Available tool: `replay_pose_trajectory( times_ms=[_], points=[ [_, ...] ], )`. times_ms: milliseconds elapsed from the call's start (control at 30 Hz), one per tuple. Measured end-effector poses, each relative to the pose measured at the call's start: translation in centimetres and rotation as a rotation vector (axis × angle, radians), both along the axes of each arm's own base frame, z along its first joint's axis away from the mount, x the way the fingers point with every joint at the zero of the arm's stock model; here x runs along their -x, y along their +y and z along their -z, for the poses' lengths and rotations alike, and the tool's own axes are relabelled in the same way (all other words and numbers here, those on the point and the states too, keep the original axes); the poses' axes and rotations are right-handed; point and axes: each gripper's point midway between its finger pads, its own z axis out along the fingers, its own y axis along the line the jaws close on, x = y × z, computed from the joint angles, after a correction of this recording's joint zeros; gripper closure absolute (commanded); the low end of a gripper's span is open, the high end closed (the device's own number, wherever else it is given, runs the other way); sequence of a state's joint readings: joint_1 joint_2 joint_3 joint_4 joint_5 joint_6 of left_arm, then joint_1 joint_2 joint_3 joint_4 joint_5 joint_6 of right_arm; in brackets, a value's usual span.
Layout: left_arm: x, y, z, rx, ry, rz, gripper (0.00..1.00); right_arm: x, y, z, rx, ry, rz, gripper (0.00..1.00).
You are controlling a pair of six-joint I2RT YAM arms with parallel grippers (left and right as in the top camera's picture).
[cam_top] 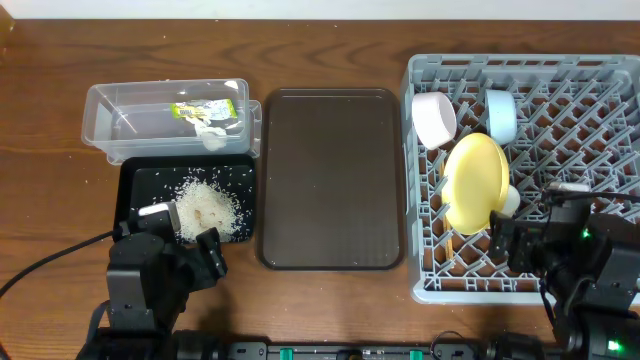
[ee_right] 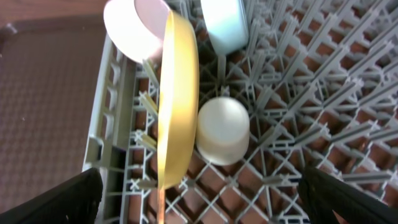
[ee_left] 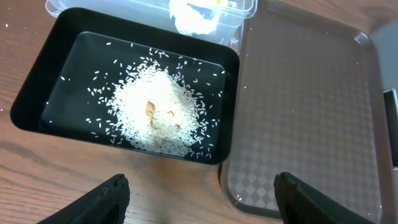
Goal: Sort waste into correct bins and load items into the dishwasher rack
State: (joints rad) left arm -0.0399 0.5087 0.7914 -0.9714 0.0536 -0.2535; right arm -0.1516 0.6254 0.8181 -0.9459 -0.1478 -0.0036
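Note:
The grey dishwasher rack point(cam_top: 620, 90) at the right holds the yellow plate point(cam_top: 473, 180) on edge, the white bowl point(cam_top: 434, 118), the light-blue bowl point(cam_top: 500, 113) and the small pale cup point(cam_top: 509, 200). The right wrist view shows the plate point(ee_right: 178, 93), cup point(ee_right: 222, 129), white bowl point(ee_right: 132, 28), blue bowl point(ee_right: 224, 22) and a thin chopstick point(ee_right: 161, 205). The clear tub point(cam_top: 105, 115) holds the green-and-yellow wrapper point(cam_top: 200, 108) and white tissue point(cam_top: 212, 133). The black tray point(cam_top: 133, 190) holds rice point(cam_top: 207, 207), also in the left wrist view point(ee_left: 158, 109). My left gripper point(ee_left: 202, 199) and right gripper point(ee_right: 202, 199) are open and empty.
A large brown serving tray point(cam_top: 330, 180) lies between the bins and the rack; its corner shows in the left wrist view point(ee_left: 311, 118). Black cables run along the table's front edge by both arm bases.

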Motion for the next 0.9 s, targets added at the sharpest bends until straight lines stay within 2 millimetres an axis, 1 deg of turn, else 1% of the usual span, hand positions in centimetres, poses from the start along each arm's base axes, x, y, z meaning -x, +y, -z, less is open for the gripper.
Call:
replay_pose_trajectory(
  times_ms=[167, 467, 633, 900],
  points=[
    [0.0, 0.0, 0.0, 0.0, 0.0, 0.0, 0.23, 0.9, 0.1, 1.0, -0.006, 0.055, 0.002, 0.01],
    [0.0, 0.0, 0.0, 0.0, 0.0, 0.0, 0.23, 1.5, 0.1, 1.6, -0.009, 0.087, 0.005, 0.01],
    [0.0, 0.0, 0.0, 0.0, 0.0, 0.0, 0.23, 1.3, 0.1, 1.4, -0.008, 0.079, 0.004, 0.01],
    [0.0, 0.0, 0.0, 0.0, 0.0, 0.0, 0.23, -0.1, 0.0, 0.0, 0.025, -0.004, -0.025, 0.01]
  ],
)
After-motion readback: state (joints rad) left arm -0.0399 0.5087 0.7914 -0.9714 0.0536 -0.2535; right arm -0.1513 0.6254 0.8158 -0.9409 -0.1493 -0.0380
